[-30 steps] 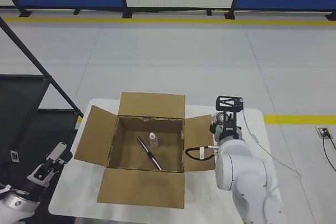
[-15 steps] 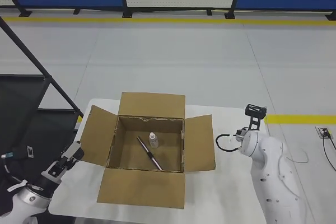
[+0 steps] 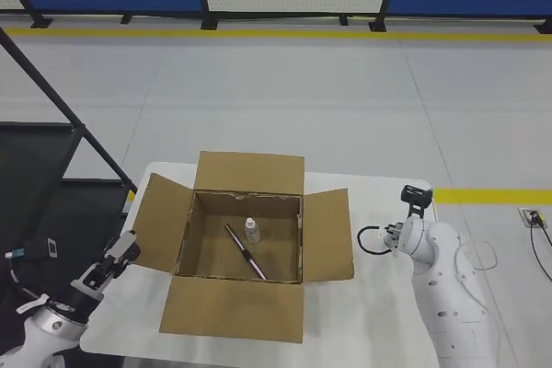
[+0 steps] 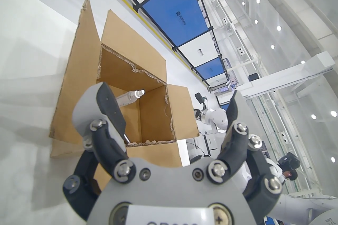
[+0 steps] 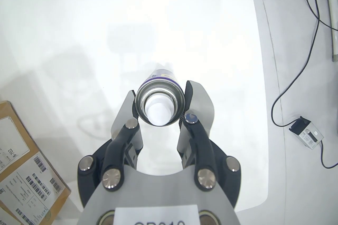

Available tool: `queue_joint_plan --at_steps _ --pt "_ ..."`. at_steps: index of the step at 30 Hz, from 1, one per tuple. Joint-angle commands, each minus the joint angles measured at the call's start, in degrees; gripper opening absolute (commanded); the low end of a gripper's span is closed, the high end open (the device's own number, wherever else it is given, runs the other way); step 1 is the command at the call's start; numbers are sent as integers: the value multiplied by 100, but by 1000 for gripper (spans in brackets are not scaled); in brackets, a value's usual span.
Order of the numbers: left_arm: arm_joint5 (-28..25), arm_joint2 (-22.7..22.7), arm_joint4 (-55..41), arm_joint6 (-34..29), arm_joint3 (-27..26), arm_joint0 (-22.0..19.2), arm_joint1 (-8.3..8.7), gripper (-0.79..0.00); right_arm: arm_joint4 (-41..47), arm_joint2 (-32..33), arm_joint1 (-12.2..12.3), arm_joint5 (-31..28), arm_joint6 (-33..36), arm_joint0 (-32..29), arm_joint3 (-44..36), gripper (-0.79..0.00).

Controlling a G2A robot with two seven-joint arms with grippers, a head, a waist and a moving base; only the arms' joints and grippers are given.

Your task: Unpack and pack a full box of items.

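Spray can (image 5: 159, 104) upright — nozzle up.

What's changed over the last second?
The right gripper, shut on a can, swung from over the right flap of the box out over the right side of the table. The left gripper, open, moved up close to the left flap. The box, and the bottle and pen inside it, stayed put.

Barcode labels (image 5: 34, 178) on box flap (image 5: 39, 149)
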Motion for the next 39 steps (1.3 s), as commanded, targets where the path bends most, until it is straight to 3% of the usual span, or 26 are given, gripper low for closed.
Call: queue_joint_plan --at_steps 1,2,7,13,16,19,23,26,32,39 --pt "6 -11 2 2 -9 9 3 0 45 7 -1 11 -56 -2 26 -40" --pt "5 -19 -2 1 -10 15 4 0 46 4 -2 42 -76 -14 3 0" --pt "-31 -66 -22 3 -17 46 11 0 -111 -54 -11 338 -78 -127 -557 0" --pt "-81 -146 -73 25 -27 110 16 0 -448 -617 -84 553 -46 -371 -2282 0" --pt "-142 -226 -130 74 -5 173 14 0 -373 -1296 -157 238 -197 -470 -3142 0" --pt "-284 -356 -191 146 70 260 10 0 -106 -2060 -235 -446 -318 -360 -3347 0" --pt "-344 -586 -434 318 191 417 -7 0 351 -3045 -391 -1377 -168 205 -2566 0" --pt "-360 -747 -645 372 253 528 -19 0 744 -3638 -565 -1690 -132 690 -1602 0" --pt "-350 -865 -873 347 307 611 -27 0 1227 -4485 -1033 -1338 -398 1594 479 0" --pt "-350 -865 -873 347 307 611 -27 0 2161 -4831 -1520 -1520 -1213 2105 2105 0"
